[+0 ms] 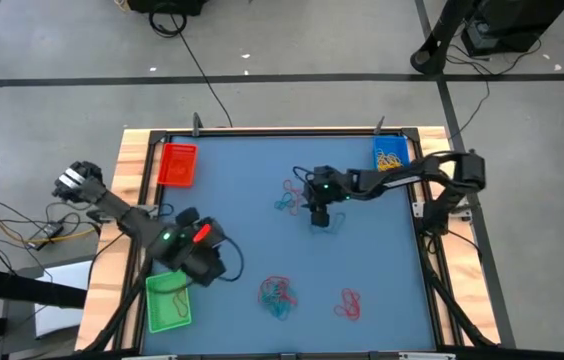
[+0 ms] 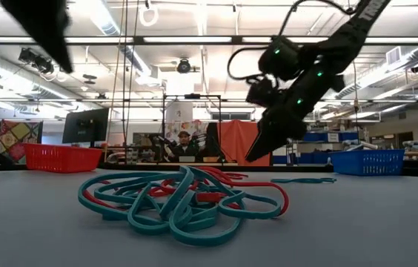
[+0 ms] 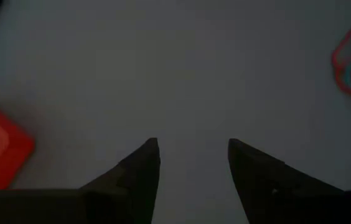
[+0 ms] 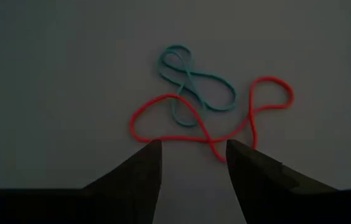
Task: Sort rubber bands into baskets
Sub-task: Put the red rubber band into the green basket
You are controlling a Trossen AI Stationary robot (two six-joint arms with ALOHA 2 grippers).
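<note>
A blue-grey table top (image 1: 262, 230) fills the scene. The right gripper (image 4: 193, 155) hovers with fingers apart and empty; a red and teal rubber band tangle (image 4: 210, 109) lies just ahead. The left gripper (image 3: 193, 155), open and empty, moves near the green basket (image 1: 167, 302).

The right gripper (image 1: 320, 217) hangs mid-table with jaws parted; the left gripper (image 3: 193, 151) moves, also parted.
</note>
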